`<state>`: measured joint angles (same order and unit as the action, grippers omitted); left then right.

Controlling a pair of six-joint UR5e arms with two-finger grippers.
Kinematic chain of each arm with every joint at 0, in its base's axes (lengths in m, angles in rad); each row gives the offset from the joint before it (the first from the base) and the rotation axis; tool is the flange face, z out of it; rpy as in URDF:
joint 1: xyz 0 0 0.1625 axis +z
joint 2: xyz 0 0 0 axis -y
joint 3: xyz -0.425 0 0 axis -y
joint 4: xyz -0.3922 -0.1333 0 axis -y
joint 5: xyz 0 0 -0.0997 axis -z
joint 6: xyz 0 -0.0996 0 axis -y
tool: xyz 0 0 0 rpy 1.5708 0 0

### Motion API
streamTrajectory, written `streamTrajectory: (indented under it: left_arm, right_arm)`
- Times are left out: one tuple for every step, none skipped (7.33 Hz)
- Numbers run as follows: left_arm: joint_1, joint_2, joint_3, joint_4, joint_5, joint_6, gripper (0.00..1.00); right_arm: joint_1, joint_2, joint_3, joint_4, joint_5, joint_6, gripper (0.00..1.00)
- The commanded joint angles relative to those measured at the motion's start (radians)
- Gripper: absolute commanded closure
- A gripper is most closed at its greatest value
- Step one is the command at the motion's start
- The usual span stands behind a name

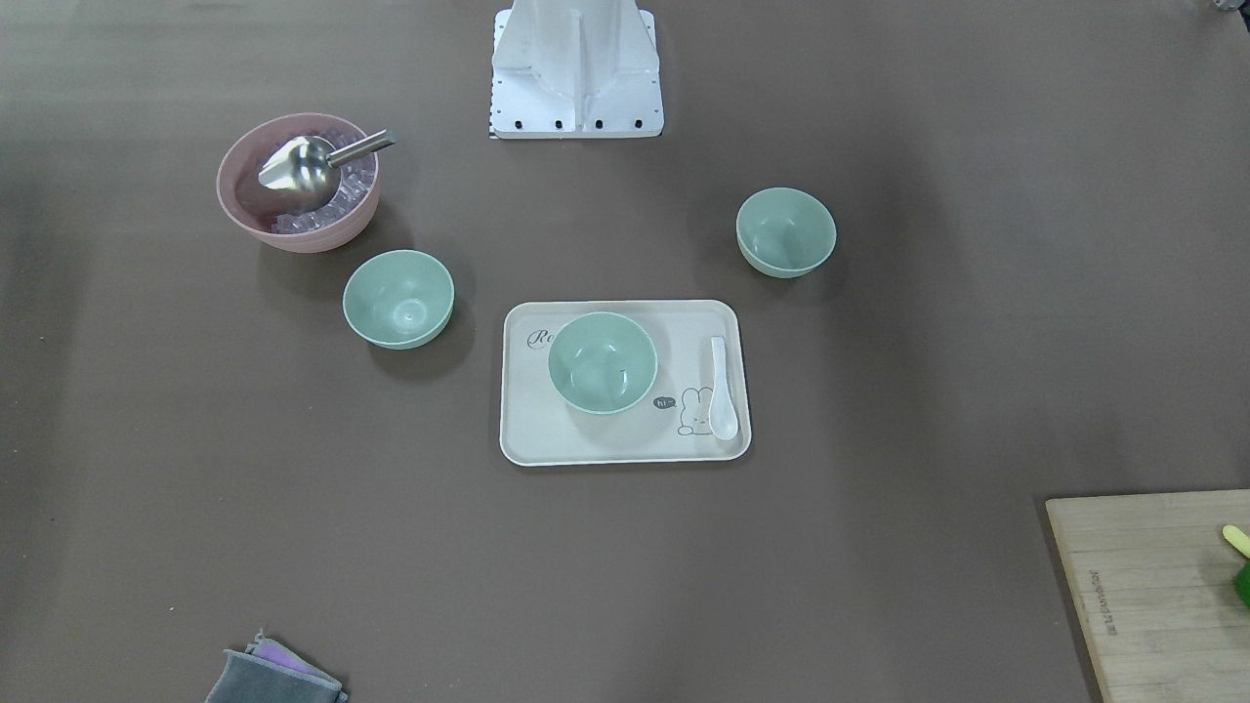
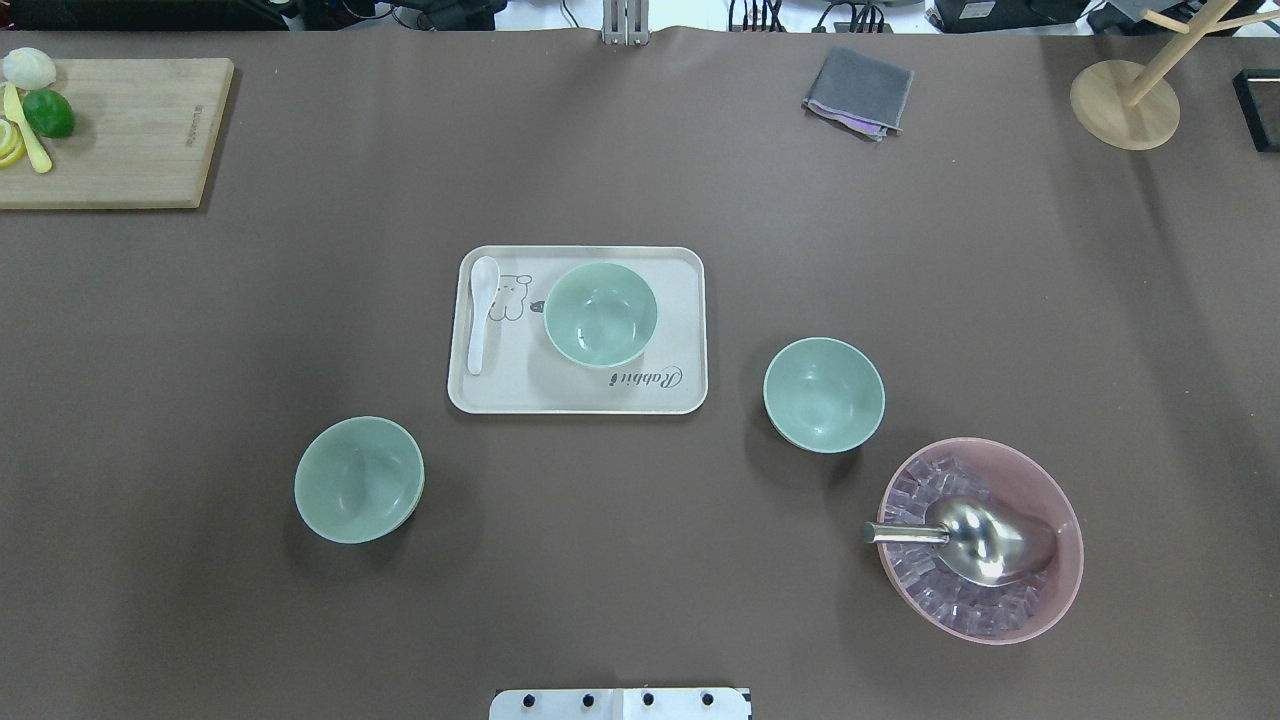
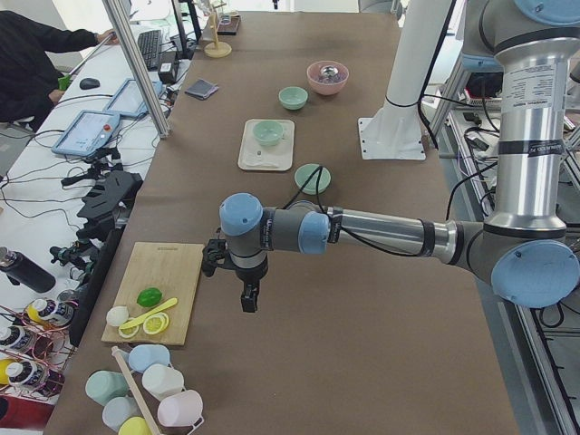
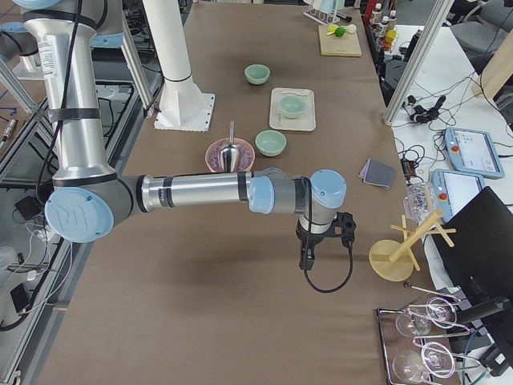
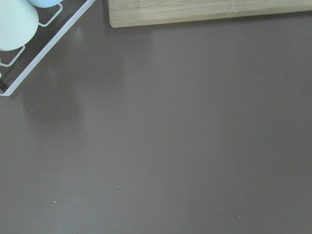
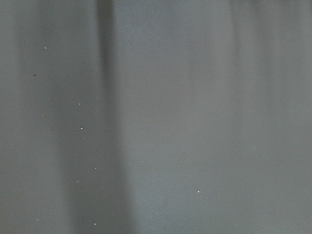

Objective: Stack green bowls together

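Three pale green bowls stand apart on the brown table. One bowl (image 2: 600, 315) (image 1: 602, 361) sits on a beige tray (image 2: 570, 392). One bowl (image 2: 824, 394) (image 1: 397, 298) stands right of the tray, near the pink bowl. One bowl (image 2: 358, 480) (image 1: 785, 231) stands to the tray's near left. My left gripper (image 3: 249, 297) shows only in the exterior left view, beside the cutting board, far from the bowls. My right gripper (image 4: 306, 258) shows only in the exterior right view, near a wooden stand. I cannot tell whether either is open or shut.
A pink bowl (image 2: 1040, 480) holds ice cubes and a metal scoop (image 2: 975, 540). A white spoon (image 2: 480, 315) lies on the tray. A cutting board (image 2: 130, 130) with lime is far left, a grey cloth (image 2: 858, 90) and a wooden stand (image 2: 1125, 105) far right.
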<state>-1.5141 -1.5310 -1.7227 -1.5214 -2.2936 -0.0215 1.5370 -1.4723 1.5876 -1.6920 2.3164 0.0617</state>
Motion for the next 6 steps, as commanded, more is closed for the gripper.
streamTrajectory:
  left_arm:
    - [0.000, -0.003, 0.000, 0.000, -0.001, -0.001, 0.02]
    - [0.000, -0.003, -0.001, -0.002, -0.003, -0.001, 0.01]
    - [0.000, -0.001, -0.006, -0.002, -0.007, -0.001, 0.02]
    - [0.000, -0.001, -0.006, -0.002, -0.009, -0.001, 0.02]
    - [0.000, -0.003, -0.005, -0.002, -0.010, -0.001, 0.02]
    - [0.000, -0.003, -0.006, -0.003, -0.010, -0.001, 0.02]
  right_arm:
    - [0.000, 0.003, 0.000, 0.000, -0.002, 0.001, 0.00]
    - [0.000, 0.004, 0.000, 0.000, -0.005, 0.001, 0.00]
    - [0.000, 0.003, 0.000, 0.000, -0.003, 0.001, 0.00]
    - [0.000, 0.004, 0.000, 0.000, -0.003, 0.001, 0.00]
    - [0.000, 0.006, 0.000, 0.000, -0.005, 0.001, 0.00]
    - [0.000, 0.007, 0.002, 0.000, -0.003, 0.001, 0.00]
